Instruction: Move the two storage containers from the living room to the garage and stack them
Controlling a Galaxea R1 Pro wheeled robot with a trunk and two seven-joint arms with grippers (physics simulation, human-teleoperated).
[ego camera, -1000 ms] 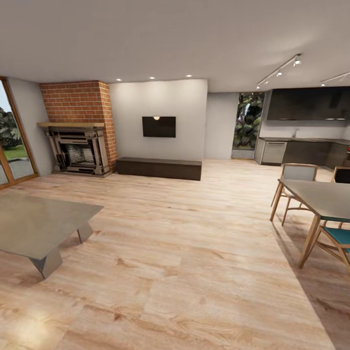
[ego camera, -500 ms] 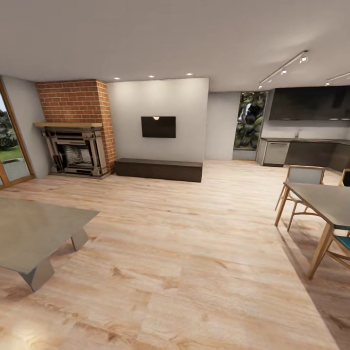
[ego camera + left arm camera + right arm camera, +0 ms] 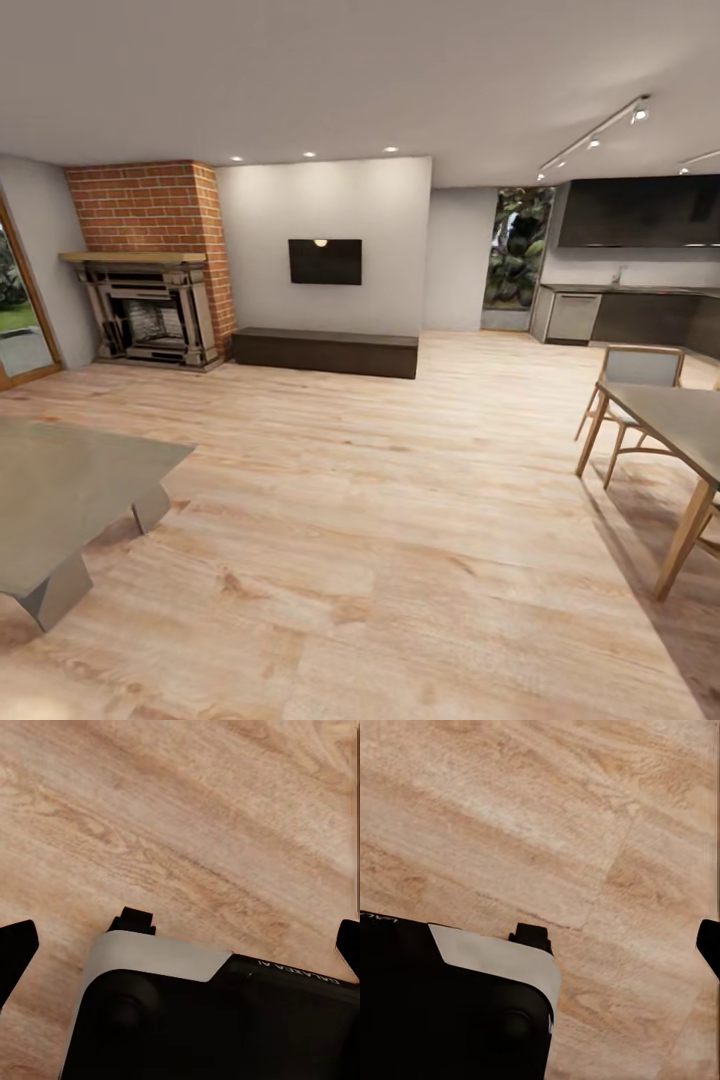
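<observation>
You're looking across the living room (image 3: 400,520): light wood plank floor (image 3: 380,560) takes most of the head view, running back to a white wall (image 3: 325,215) with a dark TV panel (image 3: 325,261) mounted on it. Below that, the long dark low cabinet (image 3: 326,352) sits against the wall. Brick fireplace (image 3: 150,265) in the corner to its left, glass door (image 3: 20,320) at the far left edge. Kitchen units (image 3: 630,290) far right, track lights (image 3: 598,138) on the ceiling above them. Near left you have a grey low table (image 3: 60,490), cut by the frame edge. Near right, a wooden-legged dining table (image 3: 670,440) with a chair (image 3: 635,375) at its far end.

The storage containers aren't visible from here, so you can't place them from these views.

Left wrist view: the robot's base (image 3: 217,1020), dark body with a pale top edge, over plank floor; left gripper (image 3: 184,945) has black fingertips (image 3: 15,949) at opposite frame edges, wide apart, nothing between them.

Right wrist view: same base (image 3: 450,997) over planks; one fingertip (image 3: 709,943) of the right gripper shows at the edge. You can't tell how far it's open.
</observation>
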